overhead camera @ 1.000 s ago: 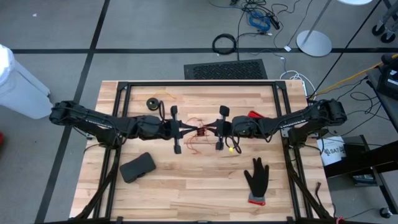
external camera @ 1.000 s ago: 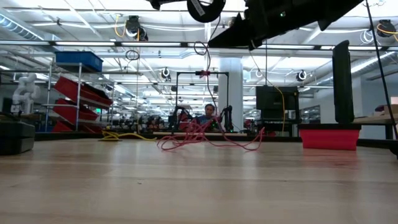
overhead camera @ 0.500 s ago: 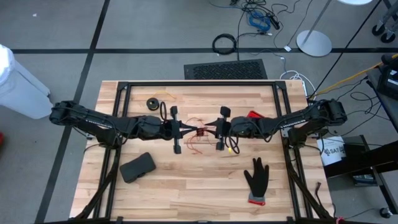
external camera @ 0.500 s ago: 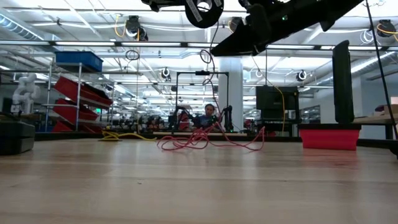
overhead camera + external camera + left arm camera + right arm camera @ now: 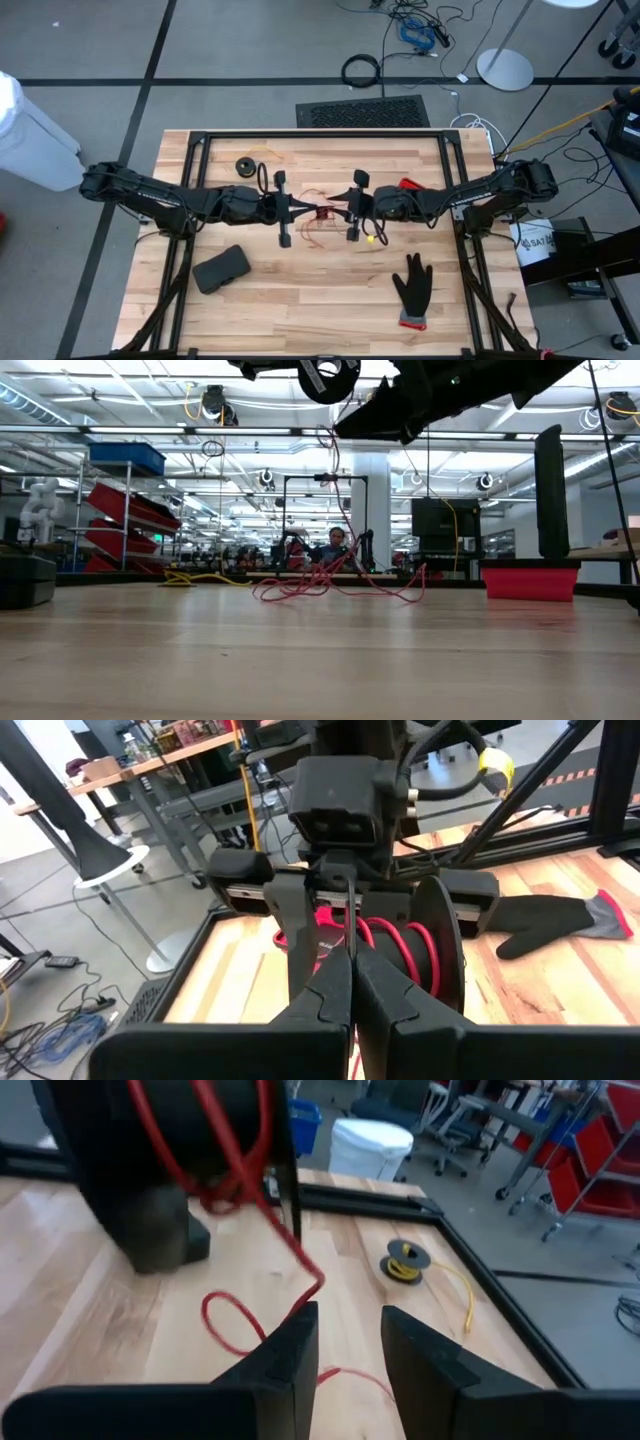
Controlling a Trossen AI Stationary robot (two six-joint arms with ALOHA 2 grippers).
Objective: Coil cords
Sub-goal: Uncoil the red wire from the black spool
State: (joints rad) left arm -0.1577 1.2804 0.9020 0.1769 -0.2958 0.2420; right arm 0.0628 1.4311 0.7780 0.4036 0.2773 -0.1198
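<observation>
On the table (image 5: 300,290), two cords: red cord (image 5: 318,213) in clenched left pincer (image 5: 300,209); yellow cord (image 5: 408,1264) apart; right pincer (image 5: 345,1342) released

Both arms reach inward, meeting mid-table. Left gripper (image 5: 296,208) fingers pressed together; right gripper (image 5: 338,210) fingers parted, a gap between.

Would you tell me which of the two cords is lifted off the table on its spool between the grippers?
The red cord, wound on the black spool that the shut left gripper holds up; the yellow-tan cord lies untouched by the far edge.
</observation>
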